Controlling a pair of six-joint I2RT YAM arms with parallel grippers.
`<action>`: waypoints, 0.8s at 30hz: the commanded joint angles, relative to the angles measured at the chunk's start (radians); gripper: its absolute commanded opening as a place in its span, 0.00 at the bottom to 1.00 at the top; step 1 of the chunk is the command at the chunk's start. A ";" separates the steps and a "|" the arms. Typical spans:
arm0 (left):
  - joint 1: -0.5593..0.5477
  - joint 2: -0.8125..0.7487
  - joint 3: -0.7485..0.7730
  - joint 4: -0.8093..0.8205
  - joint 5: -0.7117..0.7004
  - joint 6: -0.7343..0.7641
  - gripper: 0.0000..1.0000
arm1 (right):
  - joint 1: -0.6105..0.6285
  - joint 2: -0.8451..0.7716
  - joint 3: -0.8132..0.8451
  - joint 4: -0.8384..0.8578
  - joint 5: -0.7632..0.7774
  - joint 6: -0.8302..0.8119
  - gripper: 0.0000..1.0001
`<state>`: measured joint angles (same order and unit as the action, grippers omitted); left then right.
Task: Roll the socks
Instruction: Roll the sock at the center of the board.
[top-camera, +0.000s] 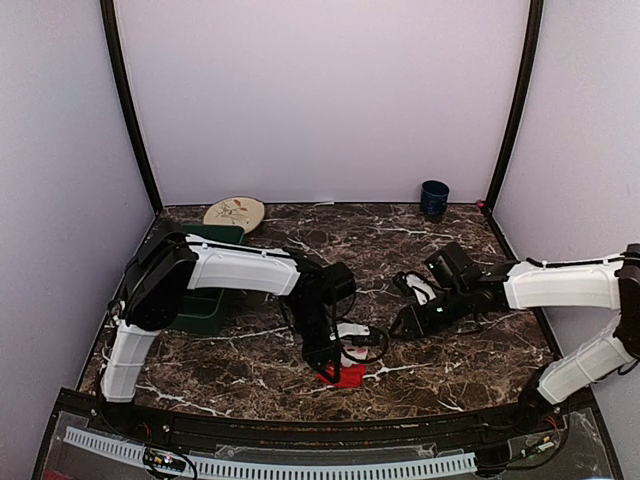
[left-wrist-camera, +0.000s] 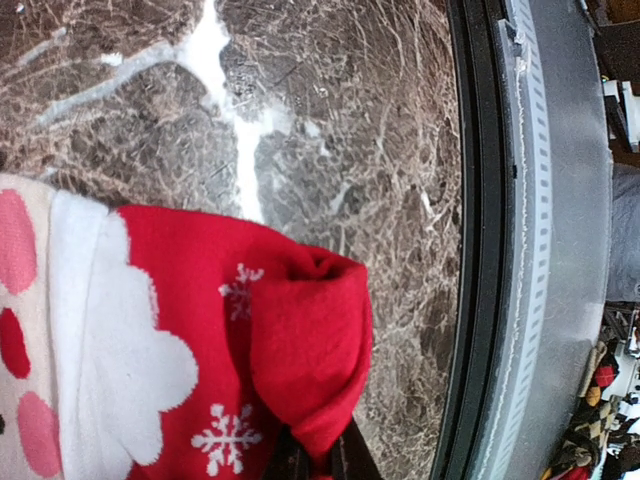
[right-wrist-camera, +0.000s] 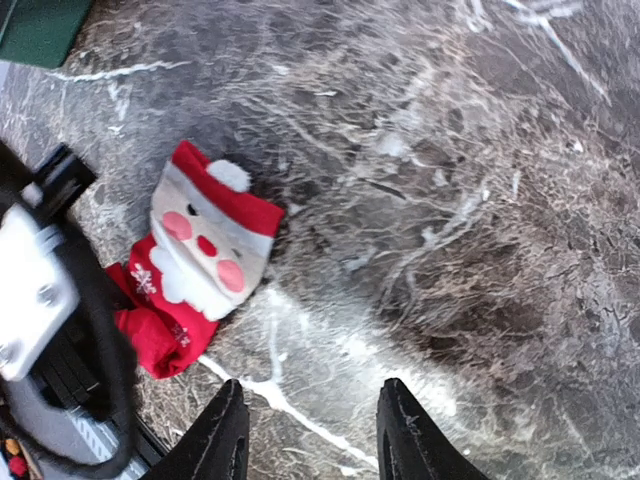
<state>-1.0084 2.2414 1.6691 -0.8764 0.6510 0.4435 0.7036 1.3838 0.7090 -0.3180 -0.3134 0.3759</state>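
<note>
Top external view: the left arm bends down over the near middle of the bench (top-camera: 250, 375), and the left gripper (top-camera: 328, 362) sits right on the red sock (top-camera: 343, 376). Only a red scrap and a bit of white show from under the wrist. The right gripper (top-camera: 410, 318) hangs just to the side, apart from the sock, likely waiting to pin or take over. A green bin (top-camera: 205, 305), a plate (top-camera: 234, 212) and a blue cup (top-camera: 434, 198) stand well back. I can't spot a black sock anywhere.

Left wrist view: the left gripper (left-wrist-camera: 318, 462) has its jaws clenched on the toe end of the red sock (left-wrist-camera: 190, 300), and the toe is lifted and doubled back over the snowflake part. That looks to me like the first turn of a roll. The white trim and pink-cheeked face lie flat on the bench towards the left.

Right wrist view: the right gripper (right-wrist-camera: 315, 440) has its jaws partly open with nothing between them, above bare marble. The red sock (right-wrist-camera: 205, 250) lies off to the left with its Santa face up, just beside the blurred left arm. The right gripper would have to move in before it could help.
</note>
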 joint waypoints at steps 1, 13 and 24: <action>0.011 0.052 0.017 -0.093 0.066 -0.013 0.05 | 0.103 -0.083 -0.036 0.049 0.170 0.000 0.42; 0.057 0.139 0.082 -0.144 0.188 -0.033 0.05 | 0.373 -0.179 -0.108 0.071 0.426 -0.032 0.40; 0.094 0.168 0.111 -0.159 0.223 -0.045 0.05 | 0.514 -0.075 -0.038 0.094 0.450 -0.241 0.39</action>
<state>-0.9272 2.3863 1.7687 -1.0210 0.9092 0.4026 1.1793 1.2507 0.6182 -0.2653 0.1139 0.2398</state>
